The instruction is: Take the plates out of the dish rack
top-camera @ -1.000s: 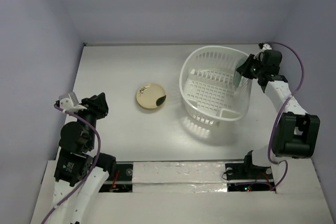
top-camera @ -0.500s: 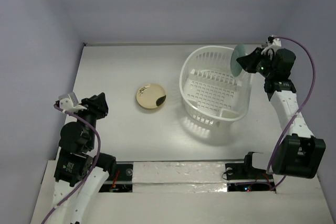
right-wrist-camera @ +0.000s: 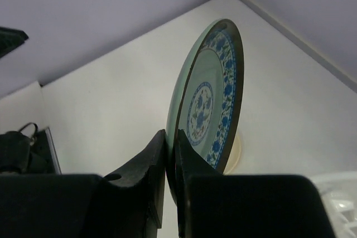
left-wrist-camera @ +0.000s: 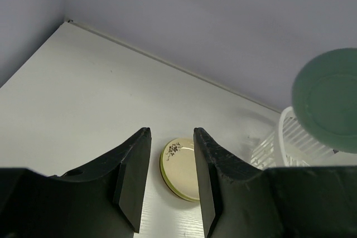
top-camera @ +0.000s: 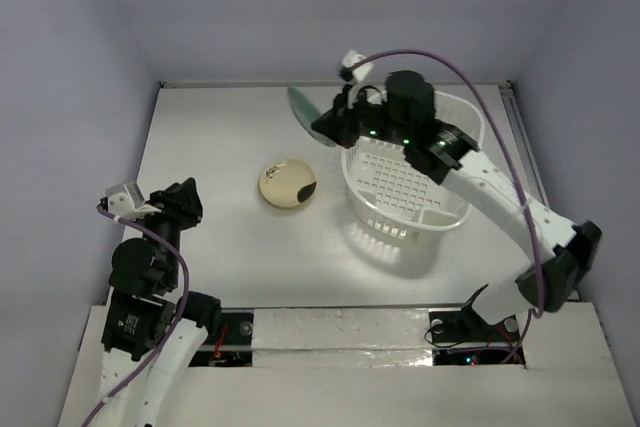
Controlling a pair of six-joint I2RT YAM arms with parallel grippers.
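My right gripper [top-camera: 322,128] is shut on the rim of the teal plate [top-camera: 302,107] and holds it on edge in the air, left of the dish rack [top-camera: 452,209]. In the right wrist view the fingers [right-wrist-camera: 159,154] pinch the lower rim of the plate [right-wrist-camera: 207,101], whose blue patterned face shows. A cream plate [top-camera: 287,185] with a dark flower mark lies flat on the table below and in front of it. A greenish edge shows under the cream plate [left-wrist-camera: 179,163]. My left gripper [top-camera: 183,201] is open and empty at the near left [left-wrist-camera: 171,135]. I see no plates in the rack.
The right arm reaches across the top of the white rack [left-wrist-camera: 290,140] from the right. Purple walls close the table at the back and both sides. The rack's corner shows in the right wrist view [right-wrist-camera: 341,190].
My right arm has lifted the teal plate from the rack's far right rim and swung it left across the rack to above the table near the cream plate. The left arm has barely moved.
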